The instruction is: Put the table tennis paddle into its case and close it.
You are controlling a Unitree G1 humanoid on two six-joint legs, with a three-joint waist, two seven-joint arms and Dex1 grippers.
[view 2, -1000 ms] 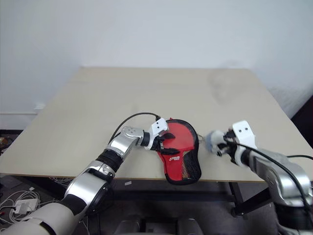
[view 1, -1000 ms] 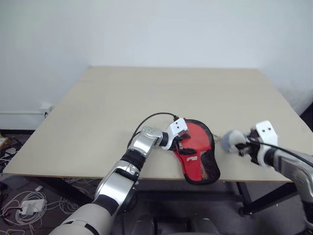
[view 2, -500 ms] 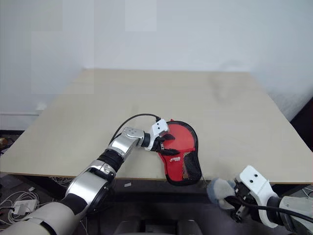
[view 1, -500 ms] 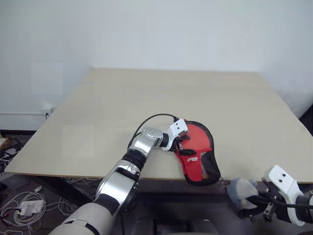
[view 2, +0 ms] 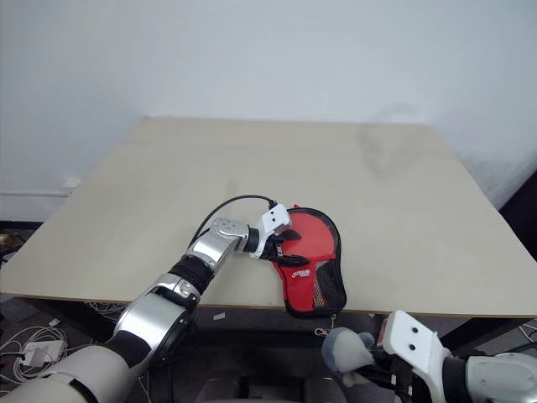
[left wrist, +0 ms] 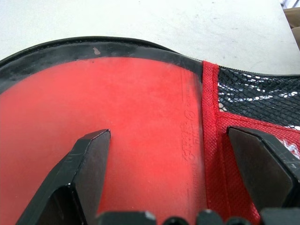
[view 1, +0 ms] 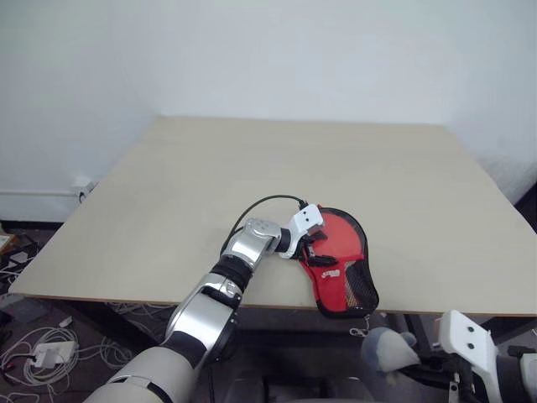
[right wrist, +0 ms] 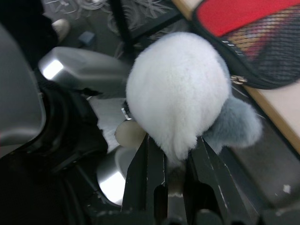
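The case [view 1: 352, 285], red fabric with black mesh and a black zip rim, lies at the table's near edge, its narrow end hanging over. Inside the rim shows the smooth red face of the table tennis paddle [left wrist: 117, 108]. My left gripper [view 1: 312, 249] rests open on it, one fingertip [left wrist: 93, 145] on the paddle's face and the other [left wrist: 253, 150] on the red fabric beside the mesh [left wrist: 258, 89]. My right gripper [right wrist: 173, 145] is out past the table's near edge, shut on a fluffy grey-white ball [right wrist: 176, 89], which also shows near the case [view 1: 386, 348].
The beige table [view 1: 252, 168] stretches bare to the white wall behind. A small zip pull [view 1: 362, 332] dangles under the case's overhanging end. Cables and a power strip [view 1: 42, 353] lie on the floor at the left.
My right gripper, still holding the fluffy ball, has moved from the table's near right edge to out past it and drawn back toward me and leftward. The left gripper has stayed put.
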